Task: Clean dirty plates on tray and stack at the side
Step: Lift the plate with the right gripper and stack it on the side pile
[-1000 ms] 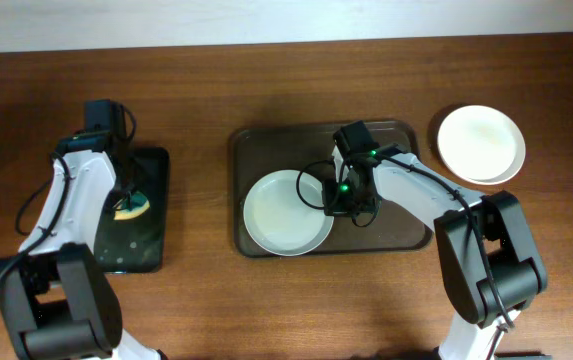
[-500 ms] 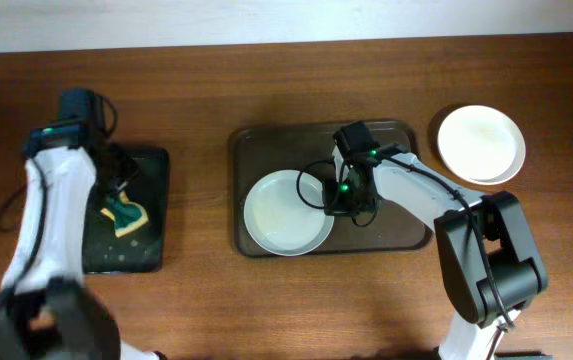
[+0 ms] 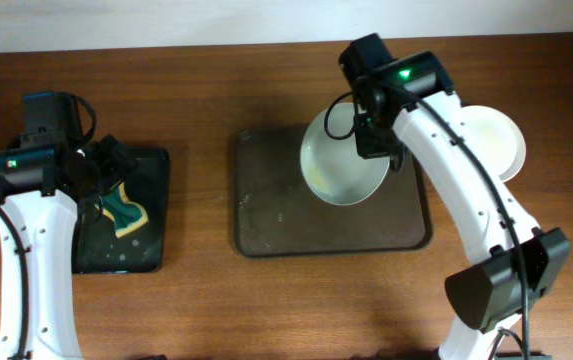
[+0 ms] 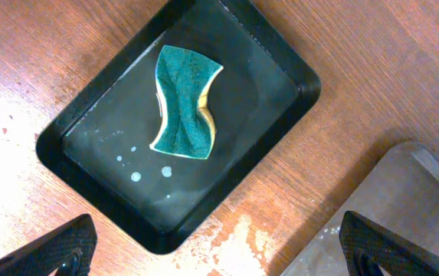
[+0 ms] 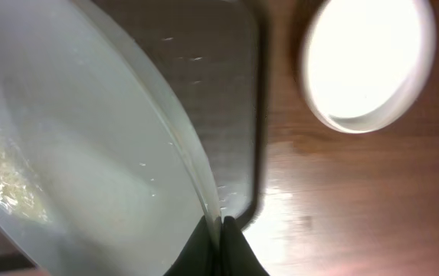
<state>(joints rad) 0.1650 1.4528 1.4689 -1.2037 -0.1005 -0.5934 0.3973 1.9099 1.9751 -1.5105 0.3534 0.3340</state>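
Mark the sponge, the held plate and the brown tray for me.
sponge point(image 4: 185, 103): left wrist view, middle of its green face.
held plate point(image 3: 333, 167): overhead view, its inner face.
brown tray point(image 3: 286, 215): overhead view, bare floor, left half.

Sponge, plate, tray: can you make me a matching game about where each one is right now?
Things:
1. sponge
2. smeared plate
3. brown tray

Places:
A. flat on the table, no plate resting on it
B. lying in the black tray
C. held in the air, its rim pinched by the right gripper

Pairs: 1-B, 2-C, 3-A
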